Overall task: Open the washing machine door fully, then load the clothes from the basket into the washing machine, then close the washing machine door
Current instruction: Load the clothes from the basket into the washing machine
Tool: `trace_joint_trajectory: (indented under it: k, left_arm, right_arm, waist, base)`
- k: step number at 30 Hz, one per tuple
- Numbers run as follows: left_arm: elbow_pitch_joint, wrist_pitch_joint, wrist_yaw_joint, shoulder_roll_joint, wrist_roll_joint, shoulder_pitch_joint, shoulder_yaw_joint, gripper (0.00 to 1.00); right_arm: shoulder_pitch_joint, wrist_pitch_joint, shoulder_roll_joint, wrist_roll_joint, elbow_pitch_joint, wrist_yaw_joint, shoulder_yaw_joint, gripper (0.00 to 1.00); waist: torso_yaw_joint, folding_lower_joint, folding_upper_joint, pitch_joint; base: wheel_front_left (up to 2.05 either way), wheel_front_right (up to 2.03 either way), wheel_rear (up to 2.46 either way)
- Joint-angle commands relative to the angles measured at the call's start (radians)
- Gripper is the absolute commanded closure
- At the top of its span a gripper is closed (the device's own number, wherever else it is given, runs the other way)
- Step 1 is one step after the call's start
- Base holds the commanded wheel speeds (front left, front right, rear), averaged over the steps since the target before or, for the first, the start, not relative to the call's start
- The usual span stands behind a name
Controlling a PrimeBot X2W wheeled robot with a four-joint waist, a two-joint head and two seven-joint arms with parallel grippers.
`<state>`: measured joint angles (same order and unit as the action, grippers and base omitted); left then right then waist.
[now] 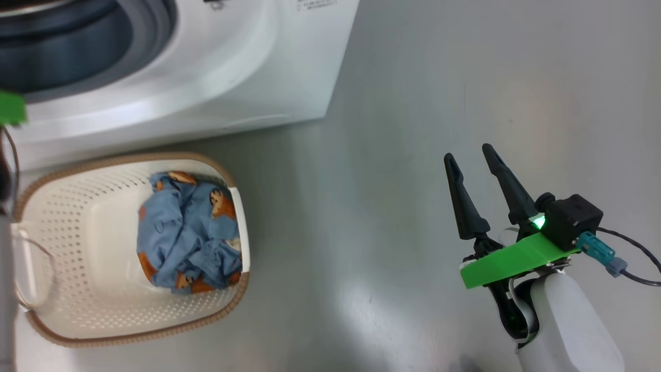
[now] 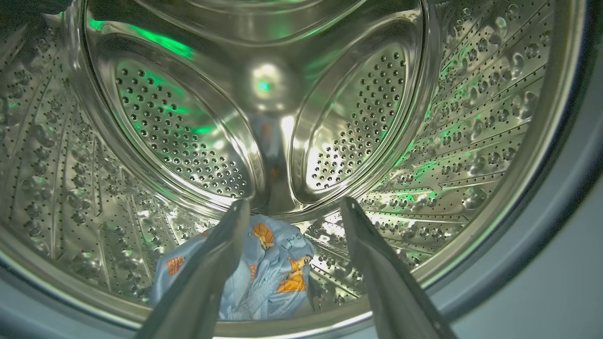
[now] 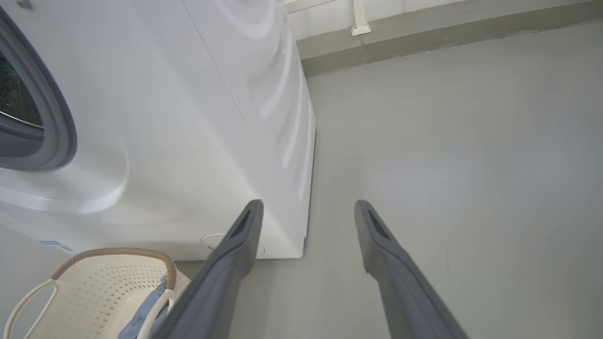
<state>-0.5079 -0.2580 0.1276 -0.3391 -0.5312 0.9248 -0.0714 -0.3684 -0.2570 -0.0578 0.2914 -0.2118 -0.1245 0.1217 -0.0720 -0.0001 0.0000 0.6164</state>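
The white washing machine stands at the upper left, its opening showing a grey gasket. Its door is out of view. My left gripper is open inside the perforated steel drum. A light blue fox-print piece of the clothes lies on the drum floor just beyond its fingers, not gripped. The cream basket sits on the floor before the machine with more blue fox-print clothes bunched at its right end. My right gripper hangs open and empty over bare floor, well right of the basket.
Grey floor stretches to the right of the machine and the basket. A low wall base runs behind it. The machine's right corner and its round flap lie just ahead of my right gripper's fingers.
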Motion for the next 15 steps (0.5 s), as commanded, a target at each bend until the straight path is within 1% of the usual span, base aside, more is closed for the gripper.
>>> trace_joint_trajectory:
  k: [1, 2, 10, 15]
  left_arm:
    - [0.037, -0.004, -0.002, -0.042, 0.016, -0.039, 0.033, 0.0]
    - [0.07, -0.004, -0.006, -0.034, 0.042, -0.081, 0.048, 0.0]
    - [0.185, -0.004, -0.006, 0.03, 0.09, -0.272, 0.127, 0.0]
    - [0.256, -0.004, -0.008, 0.087, 0.121, -0.389, 0.167, 0.0]
  right_arm:
    - [0.034, -0.005, 0.008, -0.014, 0.015, -0.006, 0.022, 0.0]
    - [0.04, -0.005, 0.008, -0.032, 0.012, -0.006, 0.02, 0.0]
    - [0.071, -0.005, 0.008, -0.037, 0.006, -0.006, 0.017, 0.0]
    - [0.094, -0.005, 0.008, -0.037, 0.002, -0.006, 0.017, 0.0]
  waist:
    - [0.014, 0.0001, 0.0, -0.047]
    - [0.019, 0.0001, 0.0, -0.069]
    - [0.026, 0.0001, 0.0, -0.16]
    - [0.03, 0.0001, 0.0, -0.217]
  base:
    - [0.0, 0.0, 0.0]
    - [0.0, 0.0, 0.0]
    - [0.0, 0.0, 0.0]
    - [0.0, 0.0, 0.0]
